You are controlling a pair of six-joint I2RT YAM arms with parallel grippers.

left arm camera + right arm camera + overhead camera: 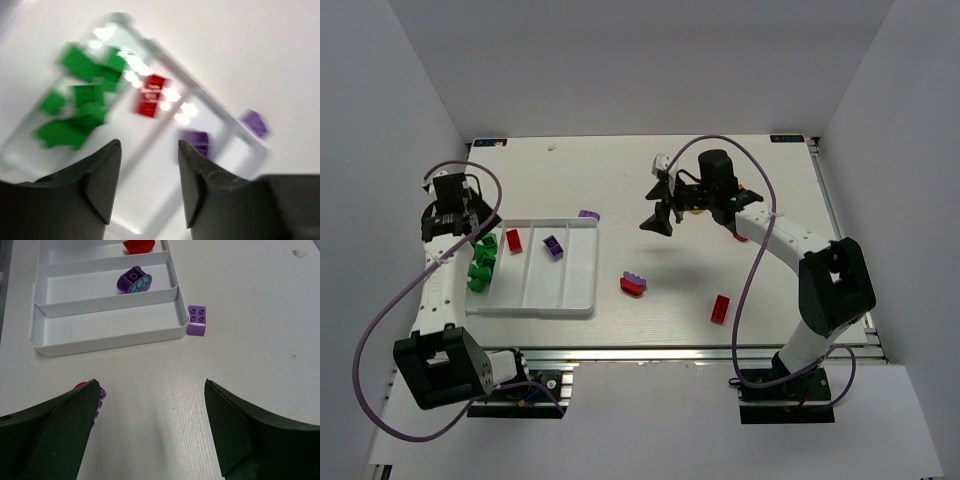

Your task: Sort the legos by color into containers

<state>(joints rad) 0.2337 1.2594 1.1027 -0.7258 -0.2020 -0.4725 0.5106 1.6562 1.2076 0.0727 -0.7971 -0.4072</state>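
The white tray (593,272) lies at the left. Its leftmost container holds several green legos (481,265), the one beside it a red lego (514,240), the third a purple lego (553,246). A purple brick (588,215) sits on the table by the tray's far right corner. A red and purple piece (633,285) and a red brick (721,309) lie on the table. My left gripper (149,150) hovers over the tray, its jaws apart and empty. My right gripper (151,385) hangs wide open above bare table, right of the tray (110,340).
Another red piece (740,237) shows under my right arm. In the right wrist view the purple brick (197,320) touches the tray's corner, and the red and purple piece (101,393) peeks out by my left finger. White walls enclose the table.
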